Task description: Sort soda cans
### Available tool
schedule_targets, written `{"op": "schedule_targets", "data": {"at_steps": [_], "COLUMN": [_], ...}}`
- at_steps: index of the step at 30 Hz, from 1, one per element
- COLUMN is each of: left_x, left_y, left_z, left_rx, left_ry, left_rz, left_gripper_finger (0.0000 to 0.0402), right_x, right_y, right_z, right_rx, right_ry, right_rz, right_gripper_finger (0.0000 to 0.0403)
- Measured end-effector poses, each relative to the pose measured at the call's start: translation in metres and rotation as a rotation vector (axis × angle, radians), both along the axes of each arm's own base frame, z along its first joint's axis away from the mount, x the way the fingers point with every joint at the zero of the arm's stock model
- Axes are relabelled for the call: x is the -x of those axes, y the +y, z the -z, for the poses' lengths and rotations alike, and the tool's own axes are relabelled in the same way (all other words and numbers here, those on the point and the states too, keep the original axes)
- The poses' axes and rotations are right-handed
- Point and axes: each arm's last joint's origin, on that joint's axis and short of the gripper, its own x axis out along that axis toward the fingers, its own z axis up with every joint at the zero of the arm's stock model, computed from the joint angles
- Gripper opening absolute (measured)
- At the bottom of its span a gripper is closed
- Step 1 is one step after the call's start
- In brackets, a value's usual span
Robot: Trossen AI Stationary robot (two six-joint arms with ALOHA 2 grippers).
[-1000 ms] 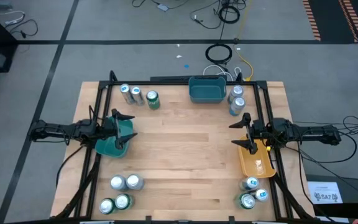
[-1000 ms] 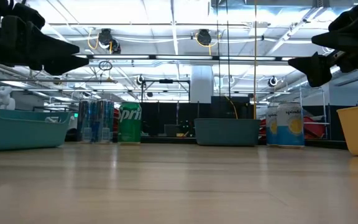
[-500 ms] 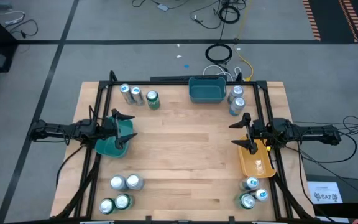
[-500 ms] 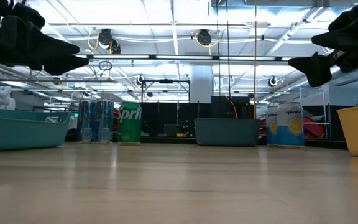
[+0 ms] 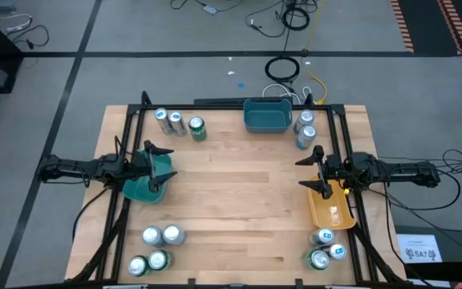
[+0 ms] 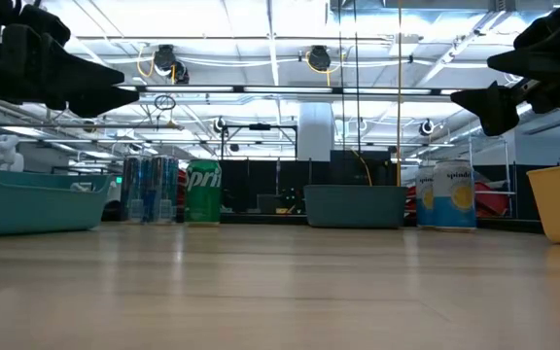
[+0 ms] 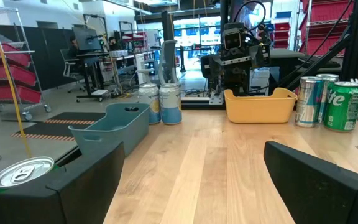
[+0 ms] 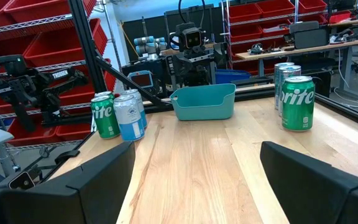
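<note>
The left hand [image 5: 160, 166] hangs with its fingers spread wide and holding nothing, above the teal tray [image 5: 139, 189] at the desk's left edge. The right hand [image 5: 314, 171] mirrors it at the opposite side, also spread wide and empty, over the far end of the yellow tray [image 5: 330, 210]. A third tray, the blue-grey tray [image 5: 266, 117], sits at the far edge of the desk [image 5: 239, 201] between two clusters of cans. The soda cans stand in four corner groups: three at the far left [image 5: 178, 124] (one of them green), two at the far right [image 5: 305, 128], four at the near left [image 5: 156, 247] and three or four at the near right [image 5: 326, 247], where they crowd too tightly to count surely. All stand upright, none in any tray.
</note>
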Motion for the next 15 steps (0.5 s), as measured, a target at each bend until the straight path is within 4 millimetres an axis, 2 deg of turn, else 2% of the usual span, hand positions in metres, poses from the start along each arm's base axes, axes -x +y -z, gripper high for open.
{"op": "schedule_targets", "data": {"at_steps": [8,15], "left_x": [0.0000,0.0000], "left_y": [0.0000,0.0000], "left_z": [0.0000,0.0000], "left_rx": [0.000,0.000], "left_ry": [0.000,0.000], "left_rz": [0.000,0.000], "left_gripper_finger": [0.0393,0.0393], "right_x": [0.0000,0.0007], "right_y": [0.0000,-0.0001], "right_z": [0.0000,-0.0091], "right_rx": [-0.001,-0.117], "right_ry": [0.000,-0.089], "right_rz": [0.000,-0.006], "right_gripper_finger": [0.0341,0.0341]}}
